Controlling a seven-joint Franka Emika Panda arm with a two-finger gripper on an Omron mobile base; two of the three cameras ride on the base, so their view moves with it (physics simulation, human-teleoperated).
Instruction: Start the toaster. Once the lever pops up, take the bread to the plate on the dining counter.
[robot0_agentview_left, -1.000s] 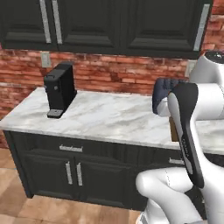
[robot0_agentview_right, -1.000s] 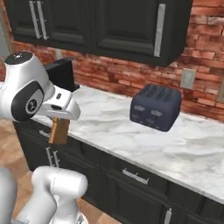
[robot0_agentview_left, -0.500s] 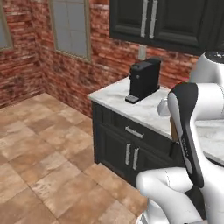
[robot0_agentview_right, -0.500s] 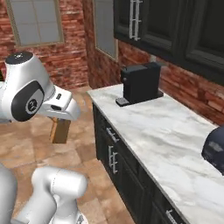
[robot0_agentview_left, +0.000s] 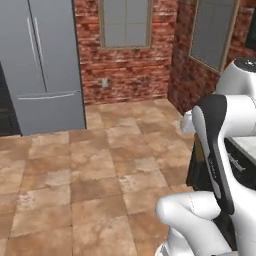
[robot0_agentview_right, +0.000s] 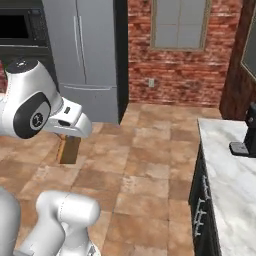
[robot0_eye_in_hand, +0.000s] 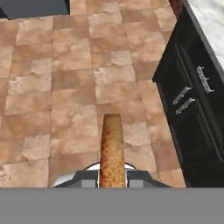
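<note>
In the left base view a grey double-door fridge (robot0_agentview_left: 42, 65) stands at about ten o'clock, against a red brick wall (robot0_agentview_left: 127, 75) that carries a small socket (robot0_agentview_left: 104, 82) and a window (robot0_agentview_left: 126, 22) at twelve o'clock. A second window (robot0_agentview_left: 212, 32) sits on the side wall at one o'clock. The floor (robot0_agentview_left: 90, 175) is brown stone tile, spreading from the fridge's foot down to six o'clock. At three o'clock, behind the white arm, a sliver of pale worktop (robot0_agentview_left: 245, 146) shows over dark cabinet fronts.

In the right base view a black oven (robot0_agentview_right: 20, 30) is built in at ten o'clock, with the fridge (robot0_agentview_right: 82, 55) just beside it. The end effector (robot0_agentview_right: 70, 142) hangs at about nine o'clock over the tiles, shut on the bread (robot0_agentview_right: 68, 149), a golden-brown slice hanging below the hand, upright and edge-on. The brick wall (robot0_agentview_right: 140, 55) and window (robot0_agentview_right: 180, 22) fill twelve to one o'clock. At four o'clock a white marble worktop (robot0_agentview_right: 230, 185) with grey veins runs over dark cabinets (robot0_agentview_right: 202, 210) with metal handles, and a black appliance (robot0_agentview_right: 247, 132) stands on it at three o'clock.

In the hand view the bread (robot0_eye_in_hand: 111, 151) rises from six o'clock as a narrow speckled strip, clamped between the two fingers (robot0_eye_in_hand: 85, 177) on either side. Beneath it lies the tile floor (robot0_eye_in_hand: 65, 87). From one to four o'clock runs the dark cabinet (robot0_eye_in_hand: 194, 118) with its handles, marble worktop (robot0_eye_in_hand: 210, 17) at its upper edge.
</note>
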